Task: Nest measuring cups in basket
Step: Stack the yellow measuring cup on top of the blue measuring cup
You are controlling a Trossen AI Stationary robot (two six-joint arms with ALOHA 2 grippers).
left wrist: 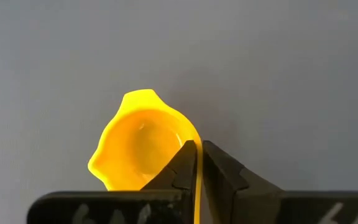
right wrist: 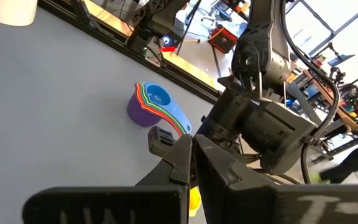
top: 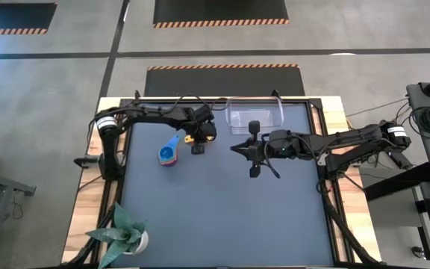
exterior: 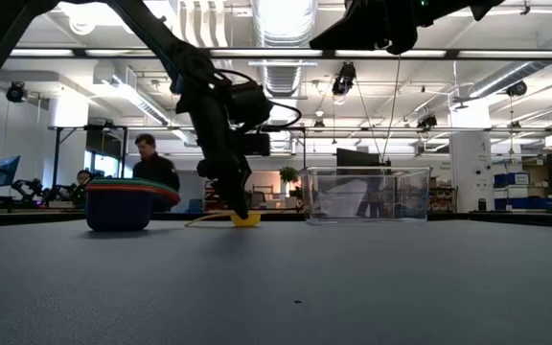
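The left gripper (left wrist: 197, 163) is down on the table (top: 222, 209), closed tight on the thin handle of the yellow measuring cup (left wrist: 143, 148). The other cups (top: 169, 152) sit nested just beside. The clear basket (top: 256, 116) stands at the far edge. The right gripper (top: 234, 149) hovers mid-table, closed and holding nothing.

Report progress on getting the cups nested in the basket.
Done: several cups sit nested in one stack on the mat. In hand: the left gripper is shut on the yellow cup. Left: the basket looks empty. The right gripper waits mid-table.
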